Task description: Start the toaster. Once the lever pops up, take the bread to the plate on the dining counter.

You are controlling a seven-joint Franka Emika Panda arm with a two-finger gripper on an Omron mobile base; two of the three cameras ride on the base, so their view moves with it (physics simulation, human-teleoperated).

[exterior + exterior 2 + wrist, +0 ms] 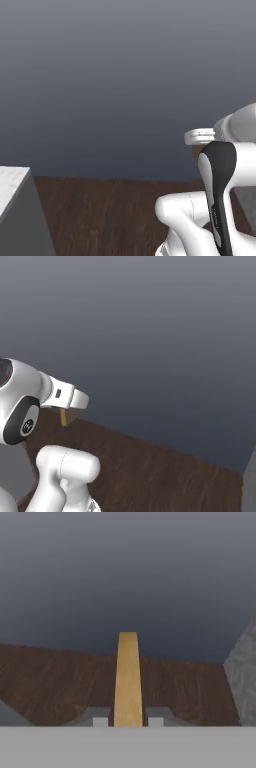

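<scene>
The bread (128, 679), a thin golden-yellow slice, shows edge-on in the hand view, standing up between the two fingertips. My gripper (128, 721) is shut on it at its lower end. In the right base view the gripper (65, 409) hangs from the white hand, and a small tan piece of the bread (63, 417) pokes out below it. The left base view has the gripper (199, 145) at mid right, held above the dark wooden floor (110, 215). The toaster and the plate are out of view. I cannot tell whether either grey block is the dining counter.
A block corner (15, 205) with a pale top and plain grey side stands at the lower left. Another grey, veined surface (243, 682) rises on the right, with its edge (249, 481) low on the right. Beyond the floor is a blank grey backdrop.
</scene>
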